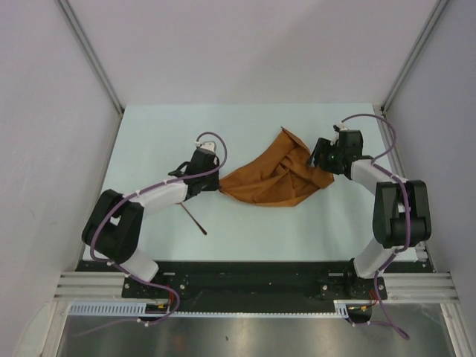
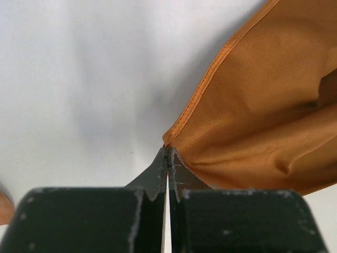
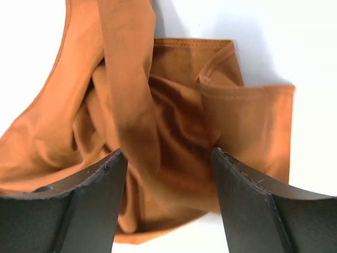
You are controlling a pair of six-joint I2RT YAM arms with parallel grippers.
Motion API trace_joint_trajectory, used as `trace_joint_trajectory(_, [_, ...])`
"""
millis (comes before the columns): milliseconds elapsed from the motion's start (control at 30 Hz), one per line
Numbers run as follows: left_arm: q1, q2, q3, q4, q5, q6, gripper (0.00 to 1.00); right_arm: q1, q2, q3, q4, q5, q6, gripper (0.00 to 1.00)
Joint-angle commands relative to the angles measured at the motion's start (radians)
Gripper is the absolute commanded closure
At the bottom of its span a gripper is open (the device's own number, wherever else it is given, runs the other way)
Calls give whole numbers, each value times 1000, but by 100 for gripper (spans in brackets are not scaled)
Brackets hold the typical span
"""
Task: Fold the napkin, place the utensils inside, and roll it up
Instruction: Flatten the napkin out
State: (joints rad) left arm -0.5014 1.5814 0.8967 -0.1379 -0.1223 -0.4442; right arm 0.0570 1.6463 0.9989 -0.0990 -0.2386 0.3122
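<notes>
One surface: pale flat tabletop [image 1: 149, 141]; plain lilac-grey walls [image 1: 44, 111] closing it in
Cloth: rust-brown crumpled fabric napkin [image 1: 268, 180] lying mid-table, stretching between both pincers
Left gripper [image 2: 167, 158]: clamping together on the napkin's hemmed corner
Right gripper [image 3: 167, 158]: jaws standing apart; straddling bunched folds
Overhead and at the left wrist view's edge: slim dark-handled spoon [image 1: 195, 219] lying apart from the napkin

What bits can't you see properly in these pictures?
Top view: the spoon is tiny, and its upper end is hidden under the left arm.
Left wrist view: the napkin corner disappears inside the shut left pincer.
Right wrist view: the right pincer is open over the napkin; touching or not, unclear.
</notes>
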Motion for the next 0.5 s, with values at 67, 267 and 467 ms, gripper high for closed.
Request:
trace_joint_trajectory(67, [24,-75,-4,3,6,9,100,-2,128,67,50,-76,-68,36])
trace_joint_trajectory(267, [44,-104,11,-8,4,24,100,-2,173,147,10,-152,-107,94])
trace_joint_trajectory(467, [66,-190,71,-34,-36,68,100,-6,18,260,-59,-110,-122,100])
